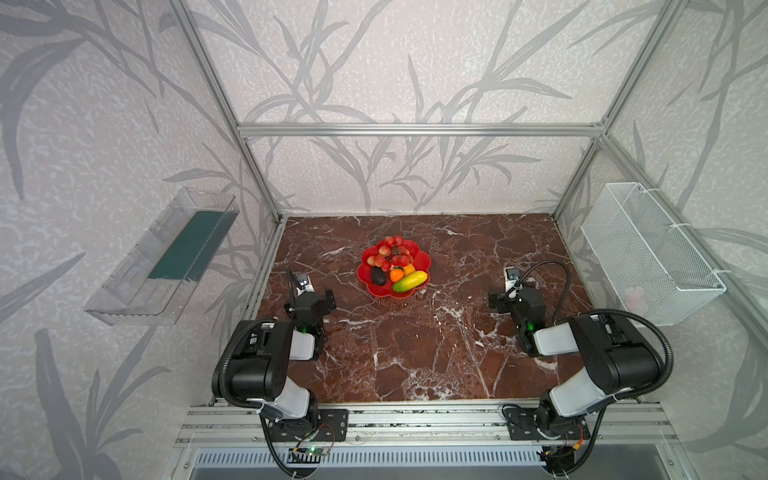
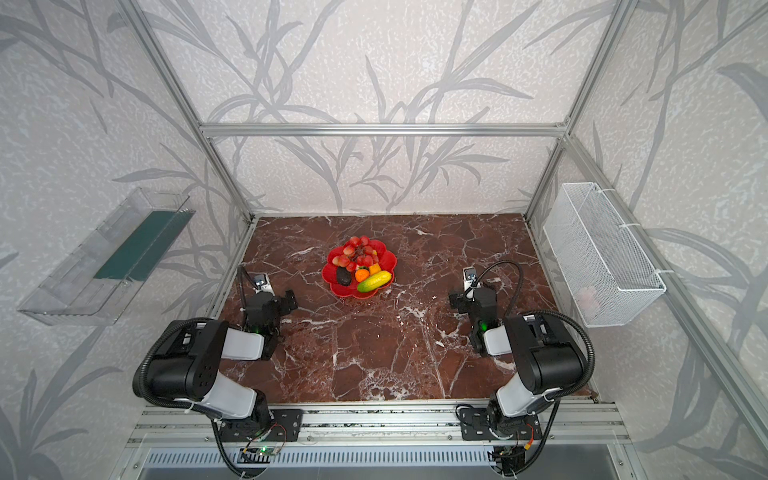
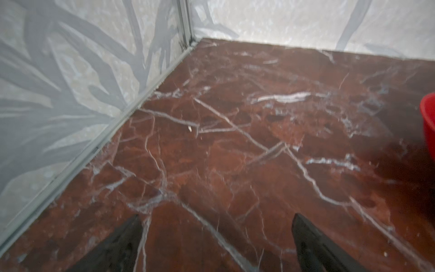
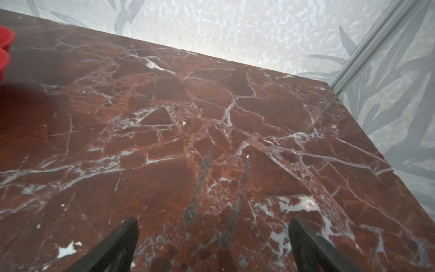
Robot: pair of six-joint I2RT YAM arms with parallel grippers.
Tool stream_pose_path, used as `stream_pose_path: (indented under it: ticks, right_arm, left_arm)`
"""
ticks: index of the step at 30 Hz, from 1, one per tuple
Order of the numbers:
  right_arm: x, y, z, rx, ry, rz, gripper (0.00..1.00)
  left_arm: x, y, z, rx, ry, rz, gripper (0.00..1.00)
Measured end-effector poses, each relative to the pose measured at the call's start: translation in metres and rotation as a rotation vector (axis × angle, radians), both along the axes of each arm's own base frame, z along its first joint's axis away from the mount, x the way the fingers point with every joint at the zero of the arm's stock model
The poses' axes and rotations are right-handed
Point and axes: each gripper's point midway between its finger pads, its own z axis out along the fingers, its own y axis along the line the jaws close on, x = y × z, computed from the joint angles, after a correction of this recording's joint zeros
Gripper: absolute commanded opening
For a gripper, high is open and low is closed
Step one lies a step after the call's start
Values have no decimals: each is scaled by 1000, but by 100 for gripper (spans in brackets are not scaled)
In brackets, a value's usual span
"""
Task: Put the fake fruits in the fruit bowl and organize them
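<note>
Near edge first: both arms sit folded low over the marble table [image 1: 415, 357], nothing carried.
Left gripper [image 3: 216, 216] – jaws spread wide, only bare marble between the fingers. It sits at 8 o'clock from the bowl, well apart.
Right gripper [image 4: 213, 219] – same, jaws wide apart and empty, at 4 o'clock from the bowl, well apart.
Fruit bowl [image 1: 365, 274] stands past table centre, toward 12 o'clock and slightly left in both top views. Its red rim just clips the edge of each wrist view [image 3: 429, 117] [image 4: 4, 40].
All the fake fruits I can see are inside the bowl:
- mango [image 1: 410, 281] at 5 o'clock, lying along the near rim
- small orange [image 1: 396, 274] about 6 o'clock, touching the mango
- avocado [image 1: 378, 276] at 7 o'clock
- yellow-orange fruit [image 1: 409, 269] just behind the mango
- red berry cluster [image 1: 392, 251] across the far half, 10 to 1 o'clock

Can't pick out the peach among the reds.
On the side walls: clear tray [image 1: 166, 257] at 9 o'clock, wire basket [image 1: 652, 253] at 3 o'clock.
</note>
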Motion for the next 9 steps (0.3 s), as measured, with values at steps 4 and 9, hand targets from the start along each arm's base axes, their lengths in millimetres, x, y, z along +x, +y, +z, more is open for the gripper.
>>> stream_pose_path:
  ticks: [4, 9]
  right_arm:
    - [1, 3, 3, 8, -12, 17, 99]
    - [2, 5, 4, 12, -16, 26, 99]
  left_arm:
    - [13, -6, 15, 7, -48, -40, 99]
    - [14, -4, 15, 7, -53, -35, 99]
